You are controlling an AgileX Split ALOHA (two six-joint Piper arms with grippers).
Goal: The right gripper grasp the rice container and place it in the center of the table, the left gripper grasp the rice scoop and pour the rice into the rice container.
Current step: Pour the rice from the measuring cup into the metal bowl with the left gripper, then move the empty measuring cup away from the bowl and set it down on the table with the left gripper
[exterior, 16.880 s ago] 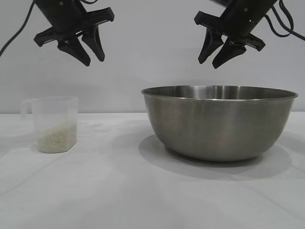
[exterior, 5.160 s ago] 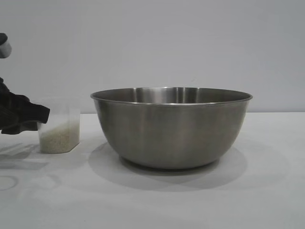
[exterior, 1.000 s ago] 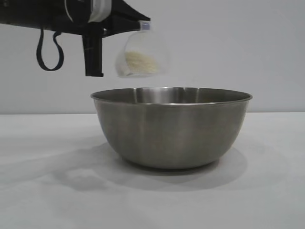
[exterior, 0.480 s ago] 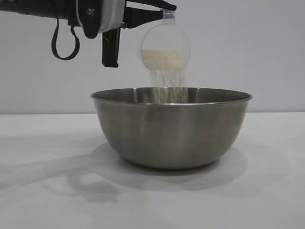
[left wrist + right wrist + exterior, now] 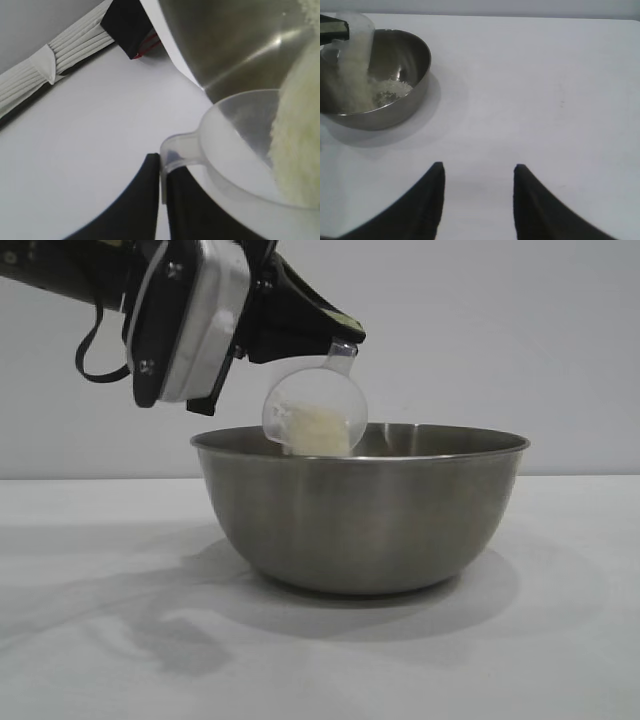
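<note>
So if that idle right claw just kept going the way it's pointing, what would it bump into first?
Probably just the bare table. The right gripper, fingers apart, points down at white cloth; the rice container sits off to one side of that line, though depth is hard to judge.

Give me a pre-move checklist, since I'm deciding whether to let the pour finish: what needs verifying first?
1. Left pincer shut on rice scoop handle: ok.
2. Scoop tipped over rice container: ok.
3. Rice landing inside the container: ok.
4. Spilled grains on table: none visible, ok.
5. Scoop emptied: not ok, rice remains.
6. Right pincer open, apart from the container: ok.
</note>
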